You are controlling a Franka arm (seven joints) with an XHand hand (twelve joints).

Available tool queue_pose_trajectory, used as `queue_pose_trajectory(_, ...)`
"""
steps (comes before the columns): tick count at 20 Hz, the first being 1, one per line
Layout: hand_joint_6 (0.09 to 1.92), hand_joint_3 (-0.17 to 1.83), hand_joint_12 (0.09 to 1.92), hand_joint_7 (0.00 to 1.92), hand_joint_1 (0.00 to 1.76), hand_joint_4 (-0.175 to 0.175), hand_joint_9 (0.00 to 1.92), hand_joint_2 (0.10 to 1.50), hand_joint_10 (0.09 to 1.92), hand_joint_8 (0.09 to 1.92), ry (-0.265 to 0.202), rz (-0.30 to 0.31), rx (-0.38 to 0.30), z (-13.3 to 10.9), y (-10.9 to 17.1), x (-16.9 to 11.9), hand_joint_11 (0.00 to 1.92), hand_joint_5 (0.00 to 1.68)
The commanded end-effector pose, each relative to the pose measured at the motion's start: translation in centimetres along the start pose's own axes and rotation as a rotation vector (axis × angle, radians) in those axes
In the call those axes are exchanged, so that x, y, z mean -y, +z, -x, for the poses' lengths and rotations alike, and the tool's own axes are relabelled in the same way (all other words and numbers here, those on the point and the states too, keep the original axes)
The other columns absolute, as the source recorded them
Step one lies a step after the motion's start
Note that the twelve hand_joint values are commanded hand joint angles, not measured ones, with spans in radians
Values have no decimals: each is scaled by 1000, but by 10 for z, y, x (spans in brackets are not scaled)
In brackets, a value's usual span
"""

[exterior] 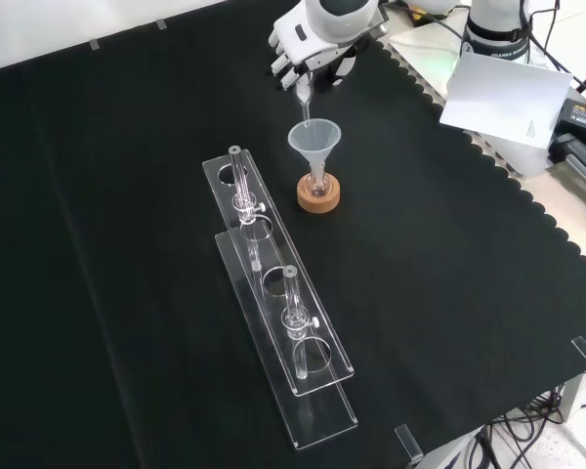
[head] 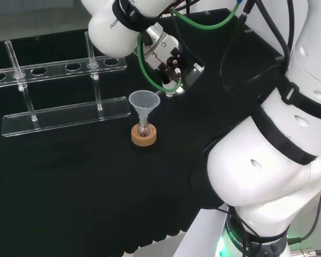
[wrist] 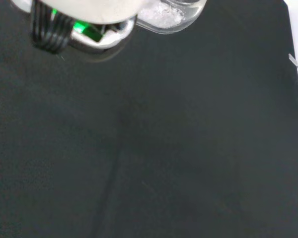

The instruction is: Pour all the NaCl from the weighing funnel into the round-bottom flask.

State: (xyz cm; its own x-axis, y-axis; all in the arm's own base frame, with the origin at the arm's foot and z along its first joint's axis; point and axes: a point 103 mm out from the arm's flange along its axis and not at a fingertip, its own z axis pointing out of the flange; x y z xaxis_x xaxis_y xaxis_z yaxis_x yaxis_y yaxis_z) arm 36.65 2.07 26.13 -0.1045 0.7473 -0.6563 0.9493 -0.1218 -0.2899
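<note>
Starting with the head view: a small round-bottom flask (head: 144, 129) is seen seated in a cork ring (head: 144, 135) on the black cloth of the bench (head: 69, 176), with a clear plastic funnel (head: 144, 101) set in its neck. A clear tube rack (head: 59, 91) is stood to the left of it. The robot hand (head: 168, 61) is held just above and to the right of the funnel; its fingers cannot be made out here.

Front view: the robot hand (exterior: 308, 44) is seen at the top, fingers curled round a slim clear weighing funnel (exterior: 304, 91), whose spout is pointed down over the rim of the plastic funnel (exterior: 314, 140). The flask (exterior: 318, 183) and cork ring (exterior: 318, 193) are placed below, with the rack (exterior: 273, 293) to the left.

Wrist view: white grains are seen lying in the weighing funnel's clear bowl (wrist: 169, 17), close under the blurred robot hand (wrist: 89, 10).
</note>
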Motion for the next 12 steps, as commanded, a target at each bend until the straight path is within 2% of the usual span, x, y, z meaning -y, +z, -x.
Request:
queue_pose_trajectory(1,473,576,819,900,1138,175,1321,668,87,594,1,-1,15,-2,-4,0,1151,1363)
queue_pose_trajectory(12,477,575,817,898,1137,175,1321,669,87,596,-3,-1,60,-7,-10,0,1151,1361)
